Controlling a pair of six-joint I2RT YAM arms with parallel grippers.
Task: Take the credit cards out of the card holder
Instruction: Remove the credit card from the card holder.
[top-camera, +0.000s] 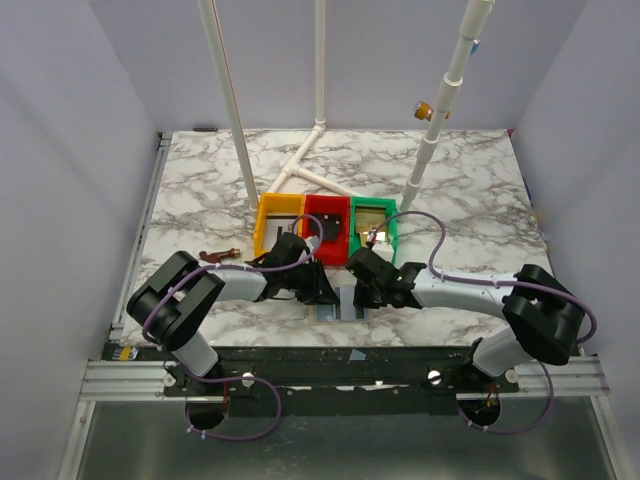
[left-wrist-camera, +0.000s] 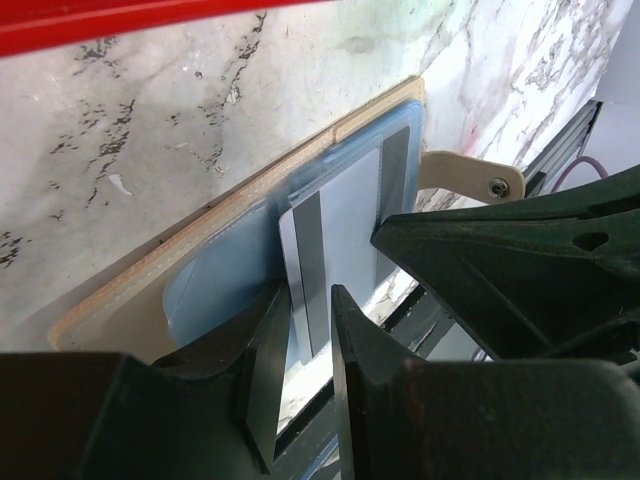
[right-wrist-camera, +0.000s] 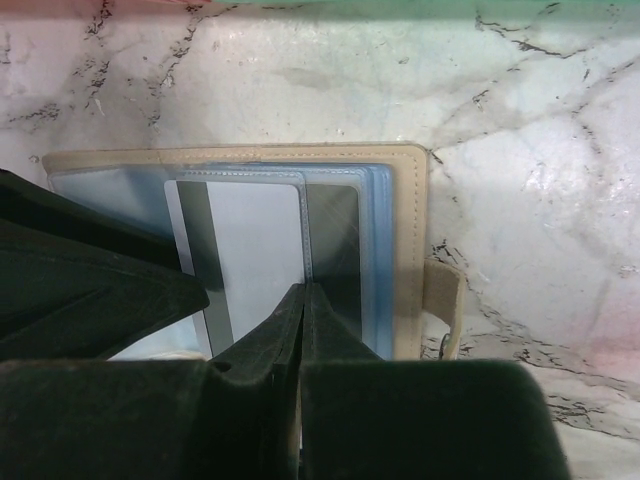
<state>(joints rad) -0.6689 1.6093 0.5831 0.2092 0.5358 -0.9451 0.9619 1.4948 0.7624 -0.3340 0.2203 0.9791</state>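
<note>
The card holder (top-camera: 345, 308) lies open near the table's front edge, with a tan border (right-wrist-camera: 410, 250) and blue sleeves (left-wrist-camera: 220, 285). A silver-white card with a dark stripe (left-wrist-camera: 340, 210) sticks partly out of a sleeve; it also shows in the right wrist view (right-wrist-camera: 255, 240). My left gripper (left-wrist-camera: 312, 292) stands narrowly open over the card's protruding end, and the card's face shows in the gap. My right gripper (right-wrist-camera: 303, 290) is shut, its tips resting on the sleeve beside the card. Both grippers (top-camera: 325, 290) (top-camera: 362, 292) meet over the holder.
Yellow (top-camera: 278, 203), red (top-camera: 322, 202) and green (top-camera: 372, 203) trays stand just behind the holder. The green one holds a gold-tan card (top-camera: 372, 218), the red one a black object (top-camera: 328, 228). A small brown item (top-camera: 218, 256) lies left. White pipes (top-camera: 320, 150) rise at the back.
</note>
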